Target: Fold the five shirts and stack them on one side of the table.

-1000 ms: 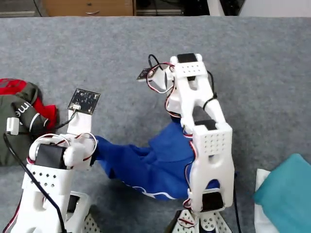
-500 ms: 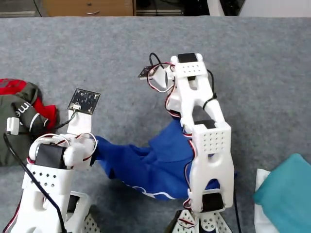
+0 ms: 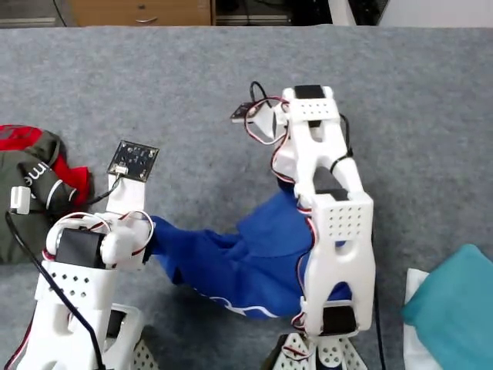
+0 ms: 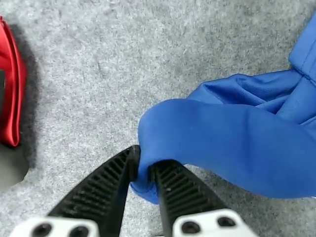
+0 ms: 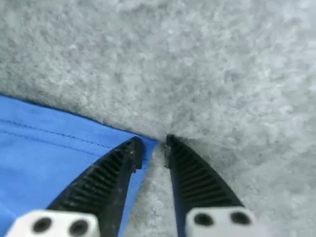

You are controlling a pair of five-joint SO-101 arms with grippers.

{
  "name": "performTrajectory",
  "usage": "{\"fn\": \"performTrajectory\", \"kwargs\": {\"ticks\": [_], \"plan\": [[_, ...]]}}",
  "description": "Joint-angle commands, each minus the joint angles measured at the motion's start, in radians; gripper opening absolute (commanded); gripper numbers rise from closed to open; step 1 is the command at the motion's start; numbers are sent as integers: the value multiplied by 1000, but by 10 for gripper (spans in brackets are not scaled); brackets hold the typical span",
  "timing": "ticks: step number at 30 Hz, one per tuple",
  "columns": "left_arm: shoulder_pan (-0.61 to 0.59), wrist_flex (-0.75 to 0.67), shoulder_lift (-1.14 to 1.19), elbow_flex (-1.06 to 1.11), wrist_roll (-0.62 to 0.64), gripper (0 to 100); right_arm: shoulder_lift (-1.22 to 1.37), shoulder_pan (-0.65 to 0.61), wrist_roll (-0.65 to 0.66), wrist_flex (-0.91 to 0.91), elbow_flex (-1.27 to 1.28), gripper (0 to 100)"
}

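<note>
Left wrist view shows the left gripper (image 4: pixel 144 159) clamped tight on a bunched fold of the blue shirt (image 4: pixel 232 143), at the end of the garment nearest that arm. Seen from above, the shirt lies rumpled on the worktop (image 3: pixel 154 85) between the two arms, close to their bases. One end is in the left gripper and the far corner reaches under the right arm. The right gripper (image 5: pixel 154 142) sits right at that corner, low against the surface; whether it has hold of the cloth I cannot tell.

My reading is that the step in hand is spreading this shirt flat, with the folding itself not yet begun. The next move would call for both ends held firmly and drawn apart until the creases go, keeping the cloth low so it does not bunch again.

Off to the left lies an unfolded heap of red and olive shirts (image 3: pixel 31 181). At the right edge a teal shirt (image 3: pixel 454 308), apparently folded, rests on something white (image 3: pixel 414 284). The worktop is covered in a grey, felt-like material. Beyond its far edge stands a wooden drawer unit (image 3: pixel 139 11).
</note>
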Motion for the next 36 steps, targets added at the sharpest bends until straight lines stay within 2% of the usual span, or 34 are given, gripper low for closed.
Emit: {"fn": "performTrajectory", "kwargs": {"ticks": [1,6,15,24,29,31,36], "plan": [[6,-2,-12,-6,2,18,-53,35,5,66,-30,210],[6,-2,-12,-6,2,18,-120,16,-5,78,5,292],[5,-2,-12,-6,2,18,-205,-25,-3,32,203,296],[5,-2,-12,-6,2,18,-200,-114,-64,-38,219,296],[3,-2,-12,-6,2,18,-197,-116,-64,-66,225,292],[3,-2,-12,-6,2,18,-182,-113,-64,-66,223,253],[3,0,-12,-6,2,18,-142,-108,-66,-66,216,60]]}}
